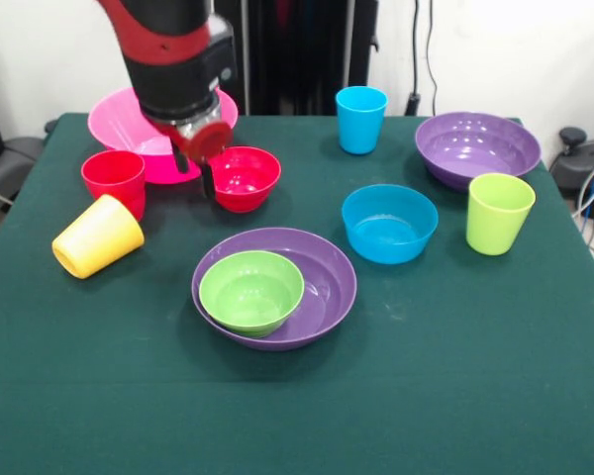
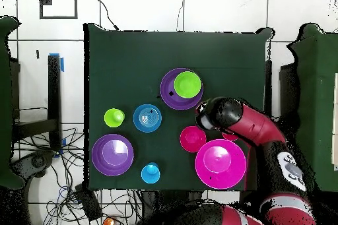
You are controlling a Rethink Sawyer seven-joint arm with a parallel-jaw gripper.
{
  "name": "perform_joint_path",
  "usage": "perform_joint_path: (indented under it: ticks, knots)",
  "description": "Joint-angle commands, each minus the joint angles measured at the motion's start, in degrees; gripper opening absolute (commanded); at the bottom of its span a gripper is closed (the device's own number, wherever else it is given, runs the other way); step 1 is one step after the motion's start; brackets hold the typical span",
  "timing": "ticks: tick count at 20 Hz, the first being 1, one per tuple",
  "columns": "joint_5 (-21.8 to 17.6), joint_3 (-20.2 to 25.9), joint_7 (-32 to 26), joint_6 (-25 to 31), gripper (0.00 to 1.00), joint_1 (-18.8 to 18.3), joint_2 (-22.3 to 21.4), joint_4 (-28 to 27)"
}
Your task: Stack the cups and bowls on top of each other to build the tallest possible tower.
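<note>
1. The pincer (image 1: 206, 170) hung low at the rim of the small red bowl (image 1: 245, 177), toward the tabletop's (image 1: 455, 376) far-left corner in the front view; one dark finger showed at that rim, and the pincer was open and empty.
2. The small red bowl stood upright and empty, just in front of the large pink bowl (image 1: 114, 124), which sat at the far-left corner partly behind the arm.
3. The red cup (image 1: 114, 180) stood upright left of the pincer, beside the pink bowl, with the yellow cup (image 1: 97, 236) lying on its side just in front of it, near the left edge.
4. The only pile so far was the small green bowl (image 1: 250, 290) resting inside a shallow purple bowl (image 1: 322, 282), mid-tabletop, nearer the front edge than the pincer and apart from it.
5. The medium blue bowl (image 1: 389, 223) sat empty to the right of that pile.
6. The blue cup (image 1: 360, 119) stood upright at the far edge.
7. The second purple bowl (image 1: 477, 148) sat empty near the far-right corner, with the lime green cup (image 1: 499, 213) upright just in front of it.
</note>
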Motion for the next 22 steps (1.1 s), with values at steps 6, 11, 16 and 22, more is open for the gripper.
perform_joint_path:
  ticks: [6,11,16,22]
  knots:
    - [-9.2,4.9,-5.2,-8.5,1.0,-4.6,-3.1,12.4]
    - [-13.0,4.8,-3.9,-12.6,1.0,-5.7,-2.4,13.3]
    - [-17.1,5.3,-1.9,-20.1,1.0,-6.7,3.4,11.1]
    - [-20.1,5.3,-0.7,-25.0,1.0,-7.6,7.3,10.1]
